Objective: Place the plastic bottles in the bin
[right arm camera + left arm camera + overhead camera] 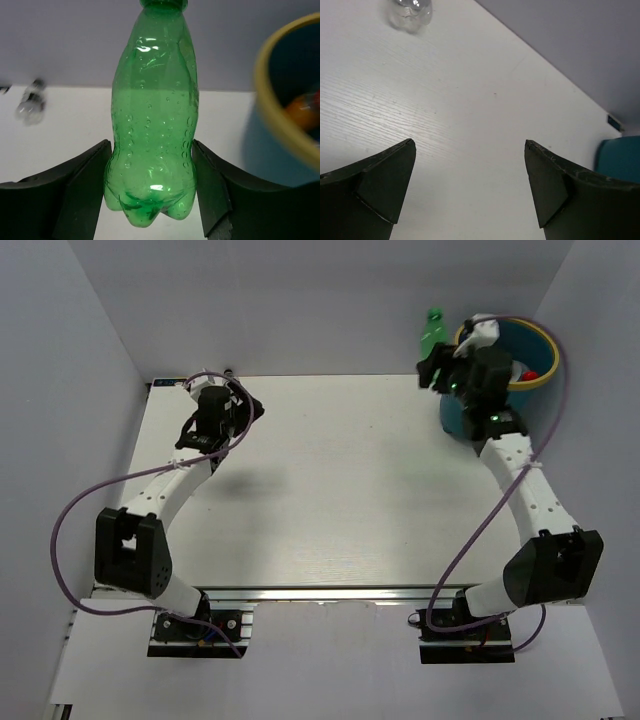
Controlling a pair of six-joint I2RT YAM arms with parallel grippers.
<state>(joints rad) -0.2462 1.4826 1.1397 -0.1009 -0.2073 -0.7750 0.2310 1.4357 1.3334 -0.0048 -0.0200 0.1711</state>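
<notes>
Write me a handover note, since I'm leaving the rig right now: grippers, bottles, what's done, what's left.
Left gripper: open, empty, over the table.
Right gripper: shut on the green bottle, held beside the bin, not yet over it.
Done: an orange item lies in the bin; the full count is hidden.
On the table: one clear bottle, ahead of the left gripper.
Left: drop the green bottle in, then fetch the clear one.
</notes>
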